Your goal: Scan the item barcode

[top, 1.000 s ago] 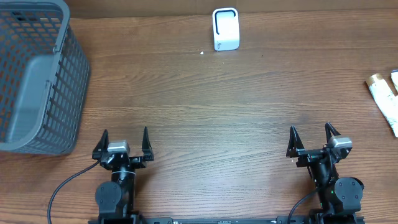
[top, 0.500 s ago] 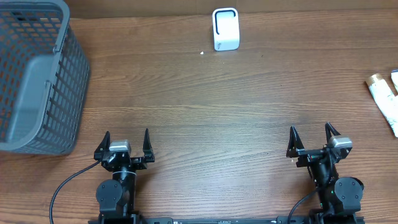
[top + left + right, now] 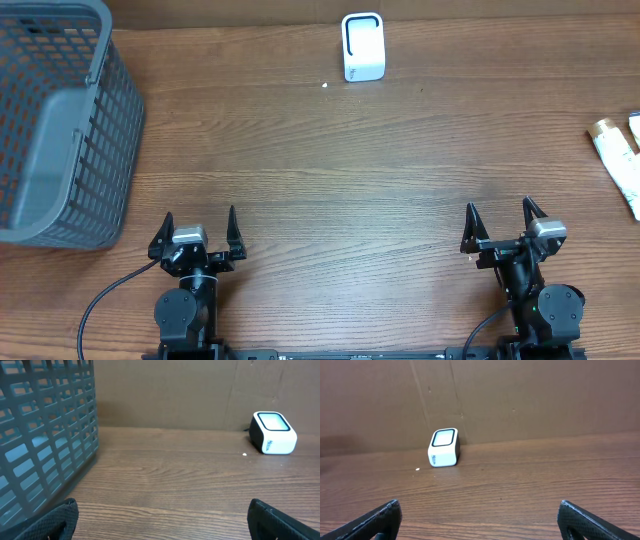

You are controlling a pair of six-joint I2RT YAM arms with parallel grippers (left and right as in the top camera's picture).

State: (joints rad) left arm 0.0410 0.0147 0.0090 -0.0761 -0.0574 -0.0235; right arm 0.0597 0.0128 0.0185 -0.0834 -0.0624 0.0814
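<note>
The item, a white tube with a gold cap, lies at the table's right edge, partly cut off, with a second white piece beside it. A white barcode scanner stands at the back centre; it also shows in the left wrist view as the scanner and in the right wrist view as the scanner. My left gripper and right gripper rest near the front edge, far from both. In the wrist views the left gripper and right gripper are open, with only bare wood between the fingers.
A grey plastic mesh basket takes up the back left corner and fills the left side of the left wrist view as the basket. A brown cardboard wall closes the back of the table. A small white speck lies near the scanner.
The left gripper has wobbled by a hair sideways. The right arm and all objects stay where they were.
</note>
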